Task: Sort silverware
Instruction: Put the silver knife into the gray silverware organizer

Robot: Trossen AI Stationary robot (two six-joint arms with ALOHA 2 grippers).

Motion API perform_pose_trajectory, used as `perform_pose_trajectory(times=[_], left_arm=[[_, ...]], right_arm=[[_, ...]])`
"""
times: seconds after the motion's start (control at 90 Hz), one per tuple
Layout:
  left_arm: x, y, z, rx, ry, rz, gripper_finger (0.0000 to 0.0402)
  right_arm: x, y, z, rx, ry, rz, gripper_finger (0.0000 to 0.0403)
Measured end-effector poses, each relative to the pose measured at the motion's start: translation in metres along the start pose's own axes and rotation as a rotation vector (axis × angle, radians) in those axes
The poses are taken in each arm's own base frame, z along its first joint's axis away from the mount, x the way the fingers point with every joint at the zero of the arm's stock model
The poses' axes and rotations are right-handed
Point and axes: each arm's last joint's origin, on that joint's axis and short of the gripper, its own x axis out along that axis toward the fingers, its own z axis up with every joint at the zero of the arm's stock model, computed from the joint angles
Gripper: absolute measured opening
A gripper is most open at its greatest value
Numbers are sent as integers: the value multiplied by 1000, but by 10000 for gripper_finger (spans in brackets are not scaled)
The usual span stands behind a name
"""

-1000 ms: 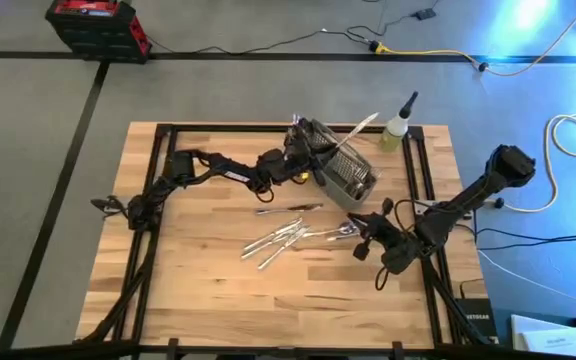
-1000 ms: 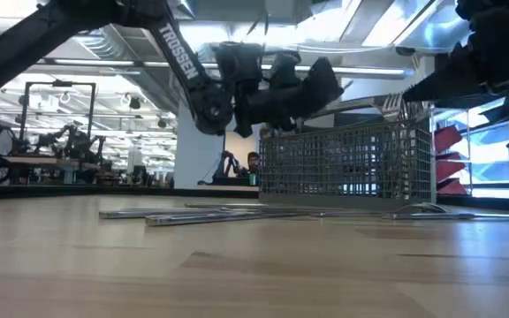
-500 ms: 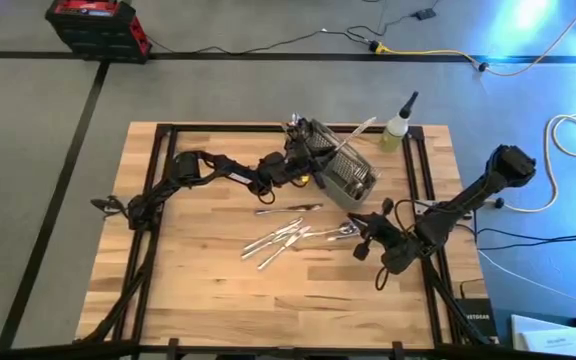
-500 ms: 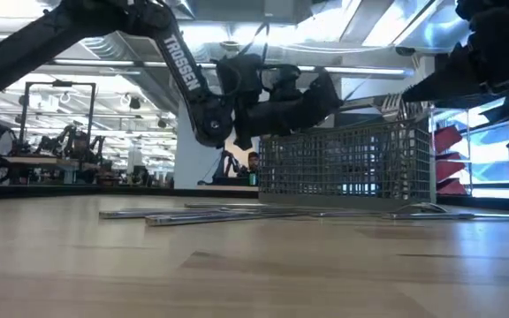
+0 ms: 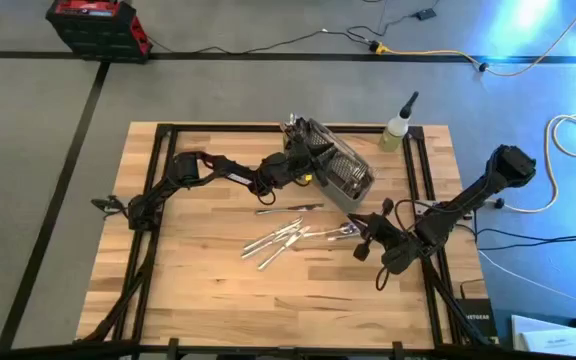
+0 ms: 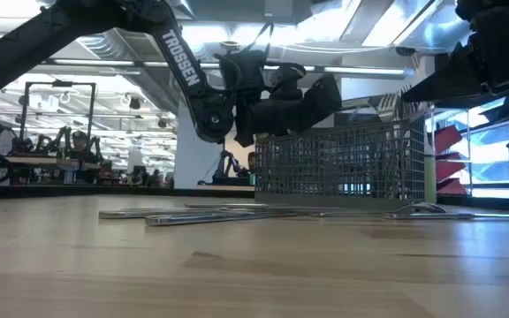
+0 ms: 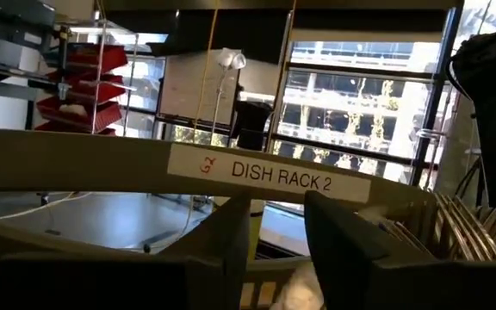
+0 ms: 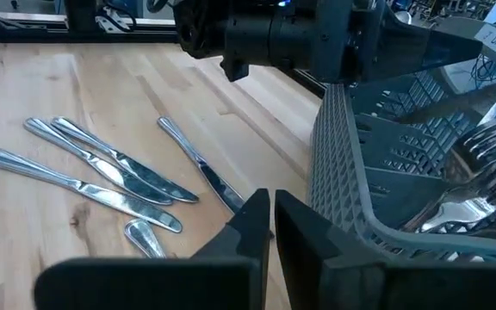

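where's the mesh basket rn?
High view: the mesh basket sits at the table's far edge, right of centre, beside the squeeze bottle. The left gripper is at its left rim, and loose silverware lies on the table in front of it.

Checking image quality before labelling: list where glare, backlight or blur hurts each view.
High view: blue glare in the top right corner, table evenly lit. Low view: bright ceiling lights silhouette the left gripper at the mesh basket; near tabletop is soft. Left wrist view: bright windows behind. Right wrist view: silverware sharp, own fingers blurred.
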Motion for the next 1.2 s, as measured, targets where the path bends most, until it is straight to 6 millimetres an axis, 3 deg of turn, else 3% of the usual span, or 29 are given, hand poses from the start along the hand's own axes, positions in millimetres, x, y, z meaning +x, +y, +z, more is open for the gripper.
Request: perform_pose_trajectory(times=[0.2,0.356,0.578,0.656,0.733,0.8,0.867,0.978,1.056,1.2], left_arm=[[-1,-1,2,-15,-36,-9,97],[-5,-10,15,-72,-146,-95,97],[-12,-44,66,-101,-313,-401,97],[-17,-60,86,-89,-328,-569,97],[-27,-82,118,-99,-380,-792,97],[-43,-100,144,-92,-399,-985,97],[-65,-115,158,-69,-358,-1143,97],[-108,-130,161,15,-158,-1222,95],[-140,-134,155,177,67,-1086,86],[-196,-127,123,641,527,-583,64]], right_arm=[[0,0,0,0,0,1,5],[0,0,0,-1,8,10,5],[1,2,-3,-11,31,32,5],[1,3,-3,-16,39,40,5],[2,4,-5,-25,46,41,5],[3,5,-6,-24,48,41,5],[4,6,-8,-31,61,47,5],[5,9,-11,-26,79,70,5],[6,11,-12,-28,83,74,5],[8,17,-11,0,67,92,5]])
